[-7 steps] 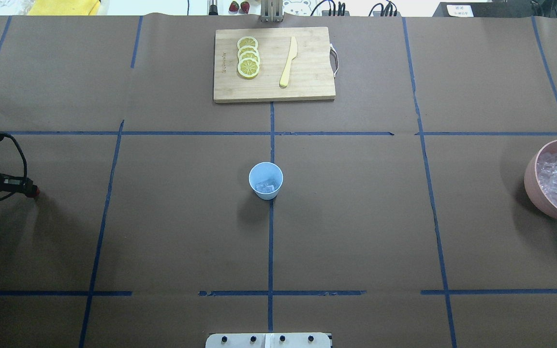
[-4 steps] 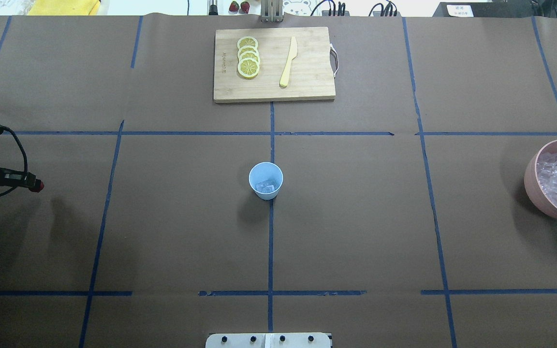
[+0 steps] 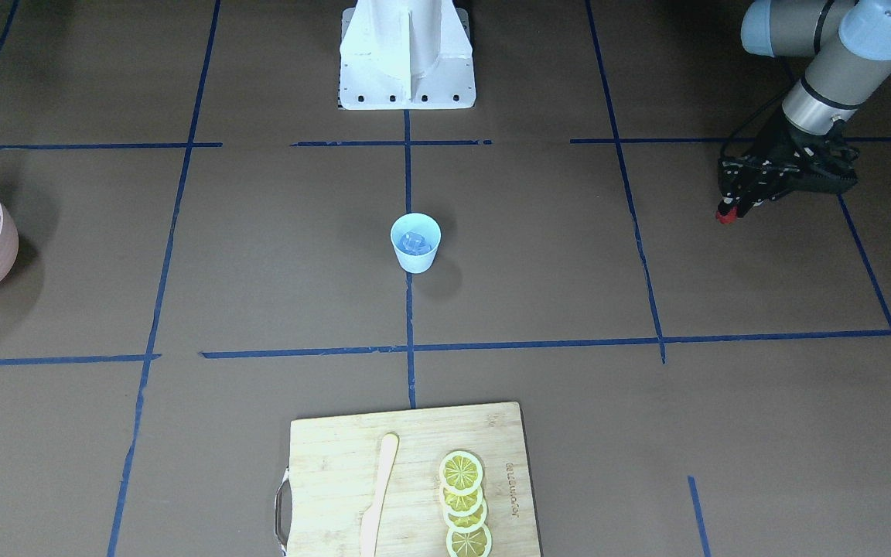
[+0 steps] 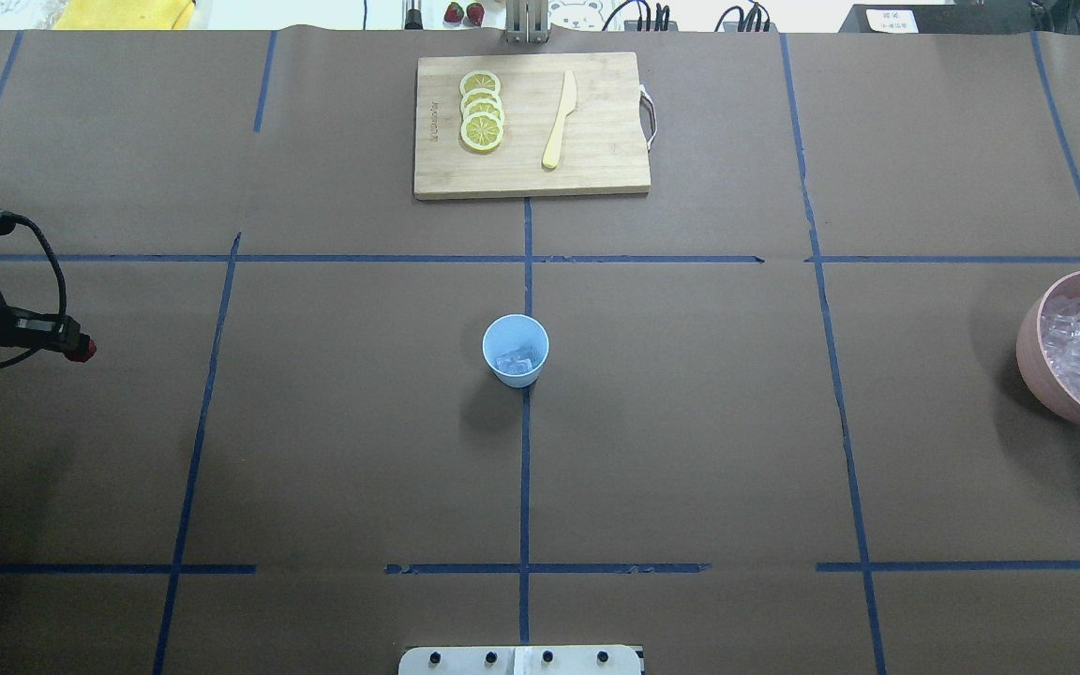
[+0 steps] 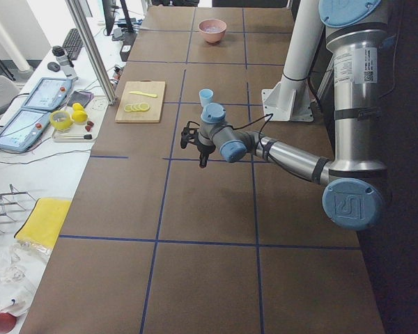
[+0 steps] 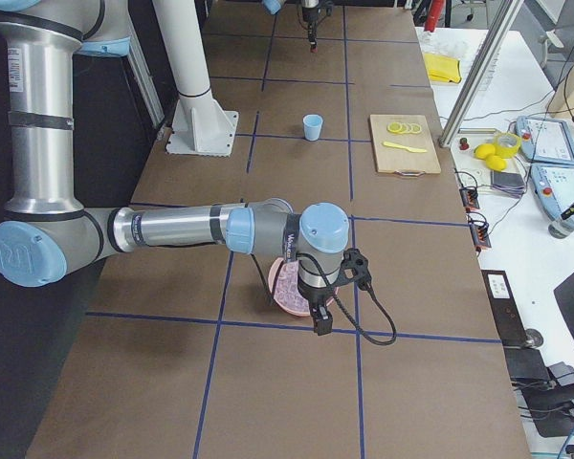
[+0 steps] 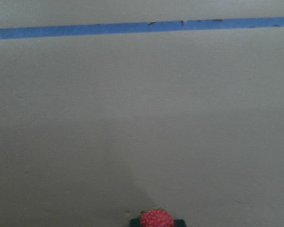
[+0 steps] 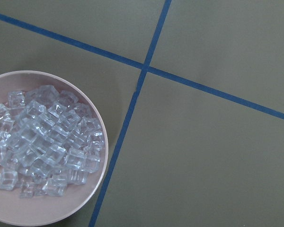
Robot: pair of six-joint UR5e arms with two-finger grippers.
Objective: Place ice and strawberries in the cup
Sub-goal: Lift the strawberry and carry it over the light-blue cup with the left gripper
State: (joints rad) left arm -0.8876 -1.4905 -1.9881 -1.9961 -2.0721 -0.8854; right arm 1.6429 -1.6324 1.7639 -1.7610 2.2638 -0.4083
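My left claw [image 4: 77, 348] is pinching the small red strawberry piece with its bit of green [image 7: 157, 219] at its tips, held above the brown table close to the left edge. The small pale blue plastic cup [image 4: 516, 349] stands upright at the table's middle, on the blue tape centre line, with a few clear ice cubes [image 4: 517, 361] already in its bottom. From the claw the cup lies straight across toward the right edge, well apart, and the claw's long axis points nearly straight down, so I judge the carry a plain sideways sweep ending over the rim. My right claw [image 6: 320, 323] hangs by the round pink bowl [image 4: 1027, 361] of ice at the right edge; spread or pressed together, I cannot tell. The mark burnt into the bamboo cutting board [image 4: 596, 103] at the far edge is too small to read
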